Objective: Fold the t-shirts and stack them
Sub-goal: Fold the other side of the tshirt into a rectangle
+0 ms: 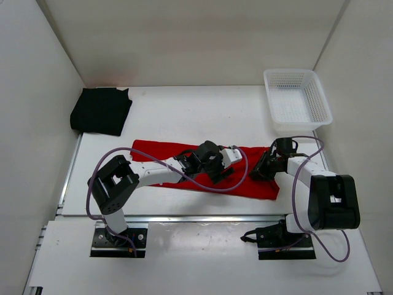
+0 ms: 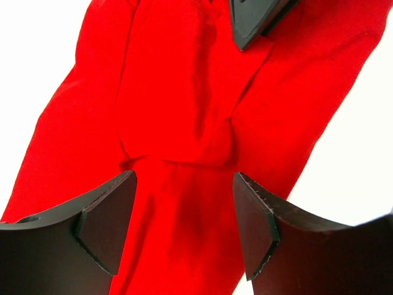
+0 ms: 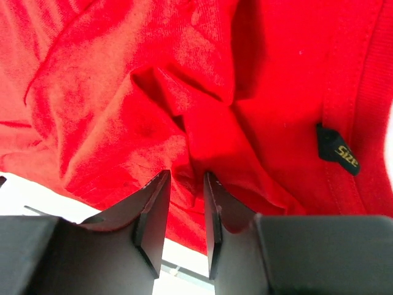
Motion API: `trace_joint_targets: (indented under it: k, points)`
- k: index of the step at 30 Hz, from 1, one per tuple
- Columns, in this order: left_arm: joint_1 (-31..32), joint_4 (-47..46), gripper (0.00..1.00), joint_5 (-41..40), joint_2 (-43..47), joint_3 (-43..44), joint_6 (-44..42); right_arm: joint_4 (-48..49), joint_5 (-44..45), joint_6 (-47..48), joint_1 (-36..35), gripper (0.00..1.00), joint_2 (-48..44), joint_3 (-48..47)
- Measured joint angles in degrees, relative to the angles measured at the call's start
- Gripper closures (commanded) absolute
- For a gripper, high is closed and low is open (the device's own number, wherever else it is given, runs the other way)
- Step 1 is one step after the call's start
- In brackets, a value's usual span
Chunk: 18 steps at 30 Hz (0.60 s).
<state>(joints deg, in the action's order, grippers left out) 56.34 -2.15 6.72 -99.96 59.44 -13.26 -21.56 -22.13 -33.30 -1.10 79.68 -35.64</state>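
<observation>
The desk (image 1: 184, 110) carries the red t-shirt (image 1: 156, 150) as a long band, running left to right along the near edge. The folded black t-shirt (image 1: 100, 110) is in the far-left corner and the white mesh basket (image 1: 293, 125) in the far-right. The left end effector (image 2: 184, 184) hangs open over the band's middle. The right end effector (image 3: 186, 203), at the band's right end, seems to pinch a fold. Open room lies toward the far edge.

Bright, even light; overexposed wrist backgrounds
</observation>
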Motion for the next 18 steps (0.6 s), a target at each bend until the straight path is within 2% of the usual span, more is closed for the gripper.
trace_joint_targets:
  k: [10,14,16,18]
  points:
    - [-0.26,-0.02,0.25,-0.13,0.00,-0.15,-0.02,1.38,-2.45,-1.29,0.02,0.77,0.79,0.44]
    - [-0.26,-0.04,0.25,-0.17,0.00,-0.26,-0.02,2.14,-3.43,-1.60,0.15,0.88,0.70,1.40]
    - [-0.28,-0.04,0.25,-0.17,0.00,-0.50,-0.02,2.84,-4.37,-1.90,0.50,0.99,0.74,2.19]
    - [-0.31,0.00,0.25,-0.17,0.00,-0.72,-0.02,3.52,-5.46,-2.47,0.55,1.00,1.07,2.86]
